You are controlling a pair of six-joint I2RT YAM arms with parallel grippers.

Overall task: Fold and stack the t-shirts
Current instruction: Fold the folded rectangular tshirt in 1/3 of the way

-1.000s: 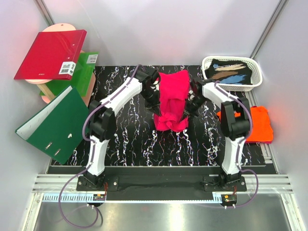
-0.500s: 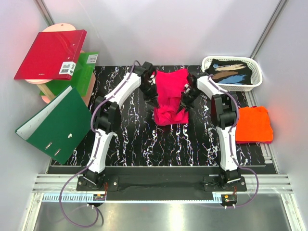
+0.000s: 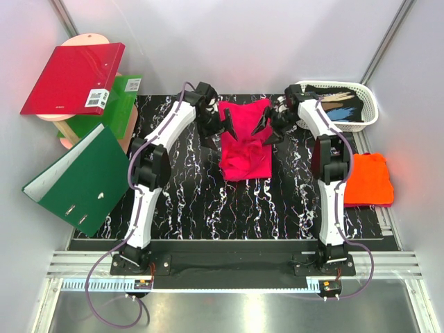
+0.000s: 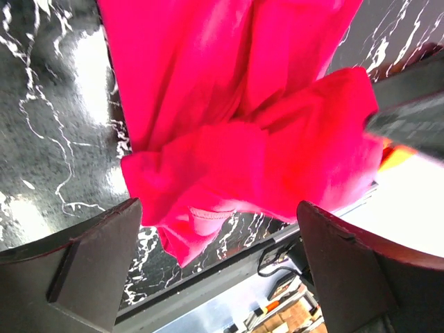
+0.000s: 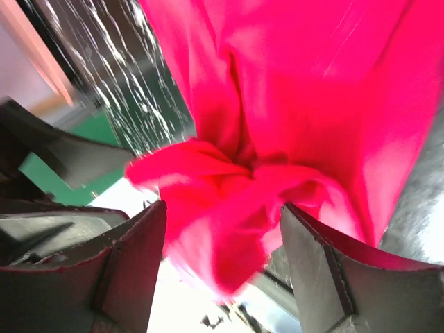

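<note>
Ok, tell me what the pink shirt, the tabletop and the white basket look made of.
Pink shirt: soft matte cloth, likely cotton knit; it bunches in folds. Tabletop: hard glossy black surface with white veining, marble-look, probably laminate; it reflects light. White basket: likely moulded plastic, with a slotted wall.

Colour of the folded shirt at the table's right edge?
The shirt is plain bright orange, no print visible. It shows best in the top external view.

Black white-veined marble-pattern tabletop (image 3: 187,201) carries crumpled magenta-pink cloth t-shirt (image 3: 244,149) far centre, folded bright orange cloth t-shirt (image 3: 370,179) right edge, white plastic lattice basket (image 3: 372,114) far right.
</note>
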